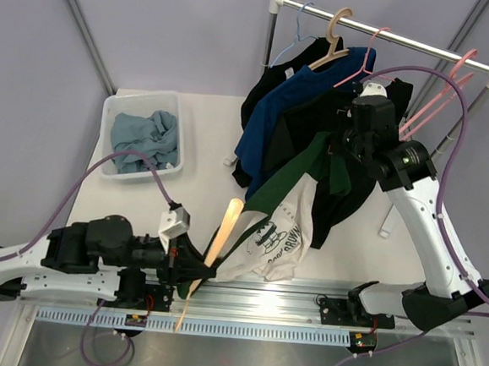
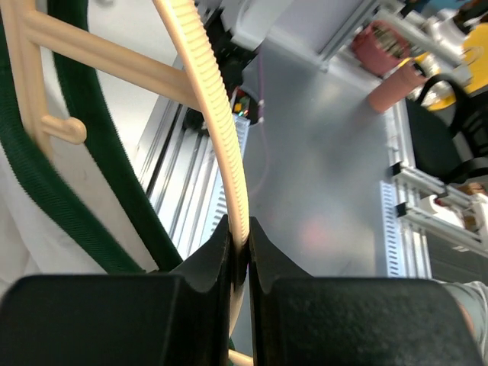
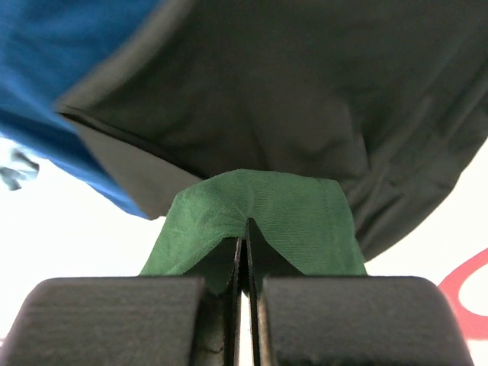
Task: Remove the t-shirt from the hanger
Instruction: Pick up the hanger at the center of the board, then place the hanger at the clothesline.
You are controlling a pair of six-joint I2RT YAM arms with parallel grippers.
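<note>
A white worktop carries a clothes rack at its far right, hung with a blue shirt and black shirts on several hangers. The t-shirt, white with green sleeves and trim, is stretched slantwise from the rack down toward the near edge, off the rail. A clear bin at the far left holds a crumpled grey-blue cloth. The beige hanger lies tilted along the t-shirt's left side, one arm sticking out bare, and in the left wrist view green ribbed trim runs just beside its bars. The left claw is clenched on the hanger's ridged bar, low at the near edge. The right claw is clenched on the t-shirt's green sleeve, up by the hanging shirts
</note>
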